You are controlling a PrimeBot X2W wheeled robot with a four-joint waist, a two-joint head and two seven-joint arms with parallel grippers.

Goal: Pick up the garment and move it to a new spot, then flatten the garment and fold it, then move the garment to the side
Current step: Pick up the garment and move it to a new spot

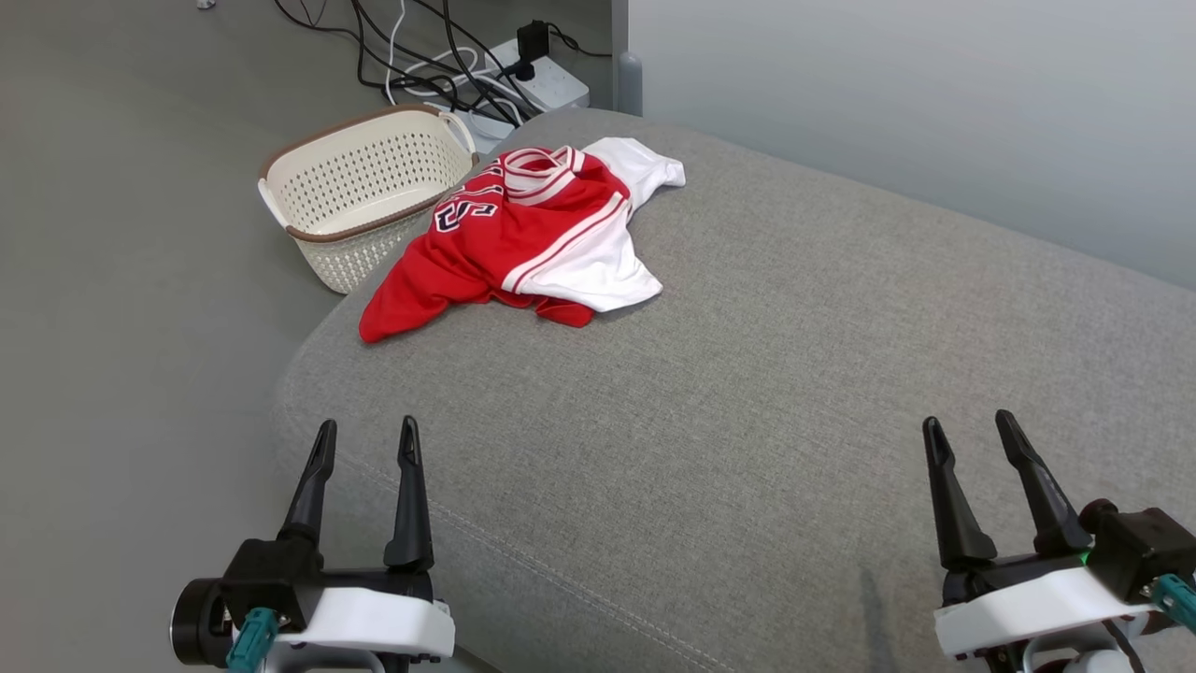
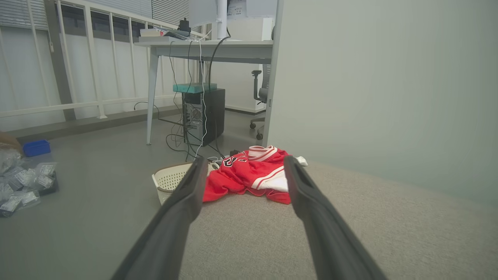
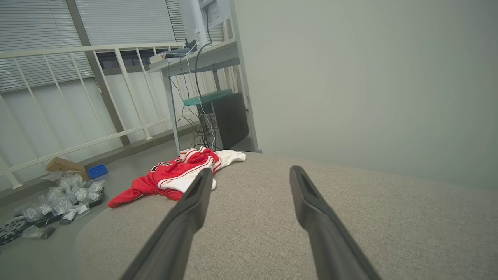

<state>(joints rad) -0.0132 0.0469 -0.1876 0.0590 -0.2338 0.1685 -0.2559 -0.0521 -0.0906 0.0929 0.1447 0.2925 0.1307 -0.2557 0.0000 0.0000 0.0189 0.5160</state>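
1. The left end effector (image 2: pixel 246 158) has its two dark fingers spread wide apart.
2. Beyond the tips, a crumpled red-and-white garment (image 2: pixel 249 175) lies on the grey cushion (image 2: pixel 350 241).
3. A cream basket (image 2: pixel 171 181) stands on the floor (image 2: pixel 97 194), just beside the garment.

**Three Cameras, One Cushion**

The head camera looks down from high up at the wide grey fabric cushion (image 1: pixel 747 374). The crumpled red and white cloth jersey (image 1: pixel 505 243) lies far off at 11 o'clock. Both wrist cameras sit low over the cushion, facing along it. The left one sees the jersey at 12 o'clock, the right one at 11.
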